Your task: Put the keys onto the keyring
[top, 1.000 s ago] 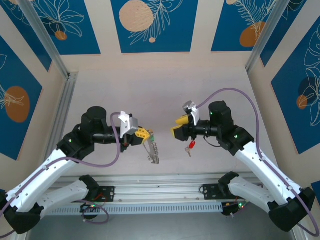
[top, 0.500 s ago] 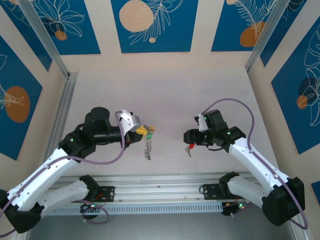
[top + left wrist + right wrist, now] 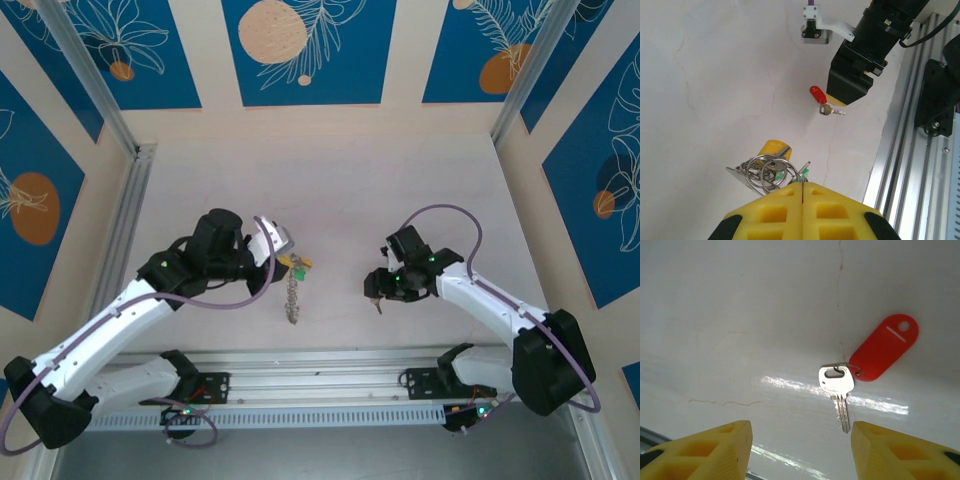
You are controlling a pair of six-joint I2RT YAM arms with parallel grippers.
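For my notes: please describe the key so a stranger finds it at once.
On the pale table, look beyond the open right gripper. The key lies flat there, small and silvery. Its red oval tag sets it apart from the grey keyring.

The key (image 3: 836, 385) was bright polished metal with a glossy red plastic tag (image 3: 885, 347), the keyring (image 3: 762, 172) was shiny grey metal, the table (image 3: 740, 305) was smooth, glossy white with hairline cracks, and the right gripper (image 3: 800, 450) had matt yellow plastic fingers (image 3: 715, 450).

Keyring (image 3: 765, 171) perhaps half behind left hand (image 3: 802, 192)
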